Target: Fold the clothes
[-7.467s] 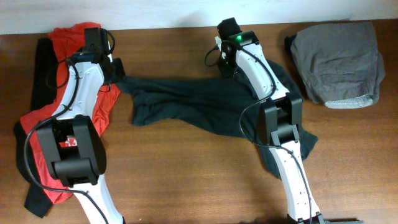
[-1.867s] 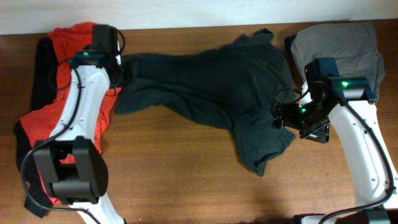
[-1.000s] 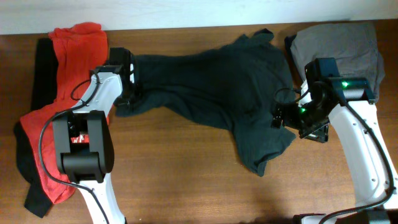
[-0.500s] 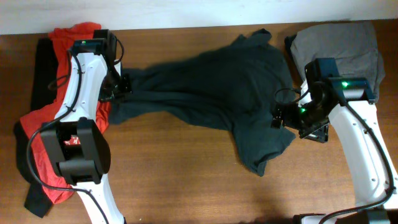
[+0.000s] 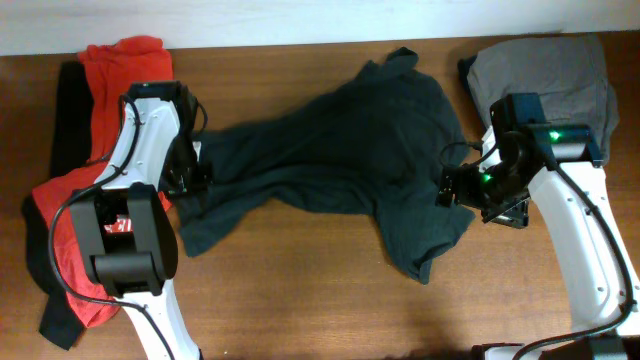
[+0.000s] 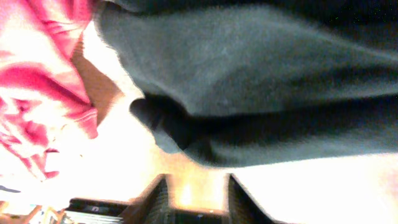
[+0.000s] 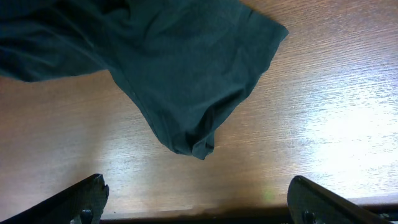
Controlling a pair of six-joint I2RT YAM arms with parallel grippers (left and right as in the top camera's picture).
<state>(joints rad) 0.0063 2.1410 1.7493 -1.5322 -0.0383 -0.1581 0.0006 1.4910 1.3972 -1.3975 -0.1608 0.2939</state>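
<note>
- The dark green shirt [image 5: 340, 150] lies crumpled and spread across the middle of the table [image 5: 300, 300]. From above, one end reaches toward the left arm and a loose flap hangs down toward the near edge on the right.
- The left gripper [image 5: 188, 178] sits at the shirt's left end. The overhead view hides the jaws under the wrist housing, so their state cannot be read from there.
- The left wrist view fills that gap: the two fingers [image 6: 155, 198] stand apart with bright bare wood between them. They hold nothing, and a folded hem of the dark shirt lies just beyond their tips.
- That same view shows a red shirt [image 6: 37, 74] bunched to the left of the dark one, with a strip of table between the two.
- From above, the red shirt runs along the far left side under the left arm, on top of a black cloth [image 5: 68, 110].
- The right gripper [image 5: 507, 212] hovers just right of the dark shirt's right edge.
- Its wrist view shows both fingers [image 7: 87, 198] spread wide over bare wood with nothing between them. The shirt's lower flap lies ahead of them, untouched.
- Only the overhead view shows a grey garment [image 5: 545, 70], folded at the far right corner just beside the dark shirt.
</note>
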